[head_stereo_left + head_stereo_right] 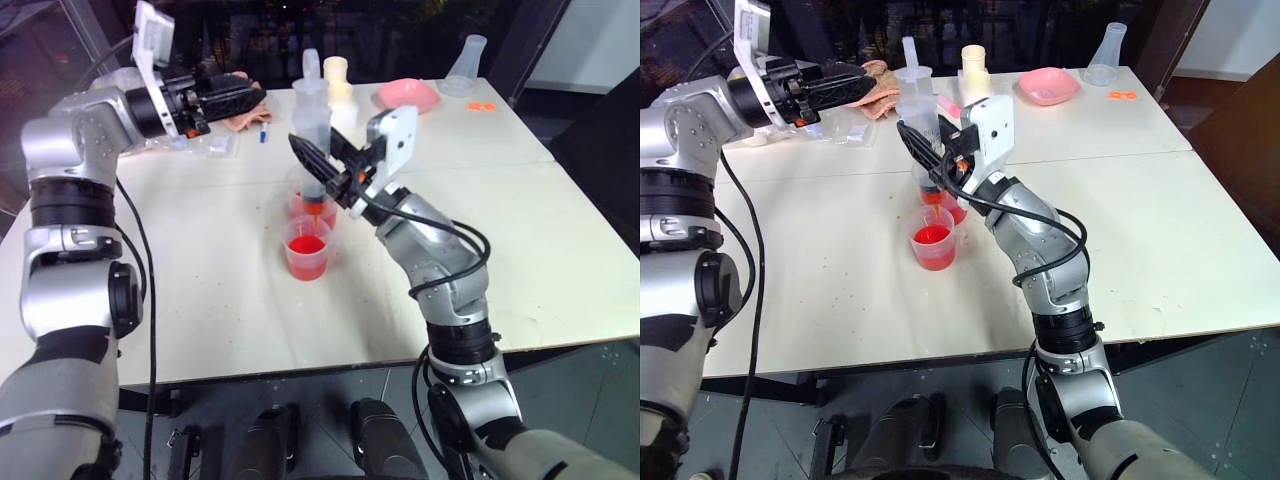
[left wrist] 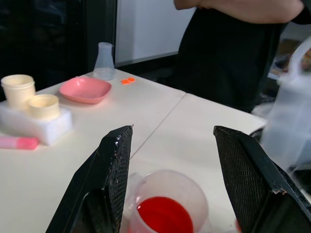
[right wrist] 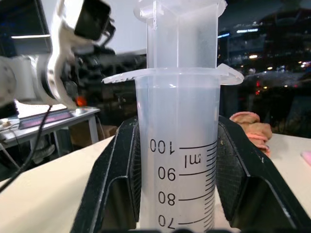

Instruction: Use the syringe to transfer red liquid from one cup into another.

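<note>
On a white table, the right end effector was clamped around the barrel of a large clear syringe, holding it upright with its orange tip over two small cups. The near cup and the far cup just behind it both held red liquid. The left end effector hung above the table with its fingers spread wide, grasping nothing. A pink dish sat farther back.

Syringe upright above two cups mid-table, bowl and flask behind.
</note>
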You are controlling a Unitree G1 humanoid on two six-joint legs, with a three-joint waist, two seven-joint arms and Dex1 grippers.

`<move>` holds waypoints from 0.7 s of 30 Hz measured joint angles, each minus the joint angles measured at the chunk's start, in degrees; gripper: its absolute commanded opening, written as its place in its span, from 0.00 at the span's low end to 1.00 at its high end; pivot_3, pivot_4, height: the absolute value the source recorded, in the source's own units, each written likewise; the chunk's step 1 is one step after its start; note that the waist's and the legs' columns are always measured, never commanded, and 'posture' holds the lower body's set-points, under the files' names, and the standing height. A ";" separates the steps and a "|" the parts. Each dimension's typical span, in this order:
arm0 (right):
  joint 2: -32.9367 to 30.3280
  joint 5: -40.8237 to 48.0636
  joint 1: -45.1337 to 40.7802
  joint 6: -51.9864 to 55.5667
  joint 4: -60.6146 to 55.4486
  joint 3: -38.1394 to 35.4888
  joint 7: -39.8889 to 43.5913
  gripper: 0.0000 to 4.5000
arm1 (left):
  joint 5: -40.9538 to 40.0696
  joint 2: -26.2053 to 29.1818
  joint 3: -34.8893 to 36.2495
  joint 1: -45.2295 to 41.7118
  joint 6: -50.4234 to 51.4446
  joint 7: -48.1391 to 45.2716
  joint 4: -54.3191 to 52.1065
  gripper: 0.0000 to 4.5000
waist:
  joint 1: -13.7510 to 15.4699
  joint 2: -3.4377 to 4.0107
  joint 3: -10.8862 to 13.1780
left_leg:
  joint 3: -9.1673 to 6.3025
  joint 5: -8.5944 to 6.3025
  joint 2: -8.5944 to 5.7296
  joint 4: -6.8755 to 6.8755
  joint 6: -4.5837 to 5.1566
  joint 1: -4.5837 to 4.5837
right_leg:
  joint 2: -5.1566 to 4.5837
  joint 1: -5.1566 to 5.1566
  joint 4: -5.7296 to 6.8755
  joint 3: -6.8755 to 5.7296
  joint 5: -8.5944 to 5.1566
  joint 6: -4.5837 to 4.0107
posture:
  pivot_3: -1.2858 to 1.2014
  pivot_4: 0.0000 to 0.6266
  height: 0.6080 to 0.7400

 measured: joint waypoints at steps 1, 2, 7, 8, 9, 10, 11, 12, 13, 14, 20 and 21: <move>0.17 -0.83 0.32 -1.40 1.00 0.19 -0.03 0.31 | -0.45 -0.06 0.02 -0.07 0.95 -0.11 -1.03 0.62 | -0.01 0.00 0.00 | 0.00 0.00 0.00 0.00 0.00 0.00 | 0.00 0.00 -0.01 0.00 0.00 0.00 | 0.52 0.24 1.00; 0.24 -1.51 0.55 -2.52 1.83 0.37 -0.02 0.31 | -0.59 -0.18 0.02 -0.08 1.55 -0.17 -2.14 0.62 | -0.01 0.00 0.00 | 0.00 0.00 0.00 0.00 0.00 0.00 | 0.00 0.00 -0.01 0.00 0.00 0.00 | 0.52 0.24 1.00; 0.28 -3.74 2.12 -6.39 3.82 1.48 0.63 0.31 | -2.81 -0.32 0.11 -0.07 4.70 -0.06 -6.46 0.62 | -0.08 0.00 0.00 | 0.00 0.00 0.00 0.00 -0.01 0.00 | 0.00 0.00 0.00 0.01 0.00 0.00 | 0.52 0.24 1.00; 0.28 -4.09 2.33 -7.00 4.00 1.82 0.81 0.31 | -3.12 -0.15 0.12 -0.07 5.61 -0.06 -7.14 0.62 | -0.11 0.00 0.00 | 0.00 0.00 0.01 0.00 -0.01 0.00 | 0.01 -0.01 -0.01 0.01 0.00 0.00 | 0.52 0.24 1.00; 0.30 -4.34 2.41 -7.23 4.14 2.00 0.98 0.31 | -3.44 0.02 0.12 -0.05 6.04 -0.06 -7.49 0.62 | -0.11 0.00 0.00 | 0.00 0.00 0.01 0.00 -0.01 0.01 | 0.01 0.00 0.00 0.01 0.00 0.00 | 0.52 0.24 1.00; 0.31 -4.41 2.45 -7.39 4.27 2.05 1.09 0.31 | -3.74 0.24 0.12 -0.03 6.26 -0.07 -8.04 0.62 | -0.09 0.00 0.00 | 0.00 0.00 0.01 0.00 -0.01 0.01 | 0.01 -0.01 0.00 0.01 0.00 0.00 | 0.52 0.24 1.00; 0.31 -4.43 2.47 -7.62 4.31 2.05 1.15 0.31 | -3.98 0.44 0.13 -0.03 6.55 -0.10 -8.32 0.62 | -0.06 0.00 0.00 | 0.00 0.00 0.01 0.00 -0.01 0.01 | 0.01 0.00 0.00 0.01 0.00 0.00 | 0.52 0.24 1.00; 0.37 -4.44 2.47 -7.88 4.31 2.04 1.21 0.31 | -4.19 0.63 0.14 -0.02 6.90 -0.14 -8.35 0.62 | -0.04 0.00 0.00 | 0.00 0.00 0.01 0.00 -0.01 0.01 | 0.01 0.00 -0.01 0.01 0.00 0.00 | 0.52 0.24 1.00; 0.48 -4.44 2.47 -8.11 4.31 2.05 1.26 0.31 | -4.25 0.77 0.13 0.08 7.07 -0.19 -8.35 0.62 | -0.03 0.00 0.00 | 0.00 0.00 0.01 0.00 -0.01 0.01 | 0.01 0.00 -0.01 0.01 0.00 0.00 | 0.52 0.24 1.00; 0.67 -4.44 2.46 -8.32 4.31 2.06 1.32 0.31 | -4.27 0.86 0.13 0.28 7.13 -0.27 -8.36 0.62 | -0.03 0.00 0.00 | 0.00 0.00 0.01 0.01 -0.01 0.01 | 0.01 0.00 -0.01 0.01 0.00 0.00 | 0.52 0.24 1.00; 0.97 -4.46 2.46 -8.36 4.31 2.55 1.47 0.31 | -4.32 0.34 -0.01 1.80 6.95 -1.33 -8.91 0.62 | 0.04 0.00 0.00 | -0.01 0.00 0.01 0.00 -0.01 0.01 | 0.01 0.00 -0.01 0.01 0.00 0.00 | 0.52 0.24 1.00; 0.98 -4.49 2.46 -8.36 4.31 2.65 1.46 0.31 | -4.32 0.12 -0.04 1.93 6.92 -1.35 -8.91 0.62 | 0.07 0.00 0.00 | -0.01 0.00 0.01 0.01 -0.01 0.01 | 0.01 0.00 -0.01 0.01 0.00 0.00 | 0.52 0.24 1.00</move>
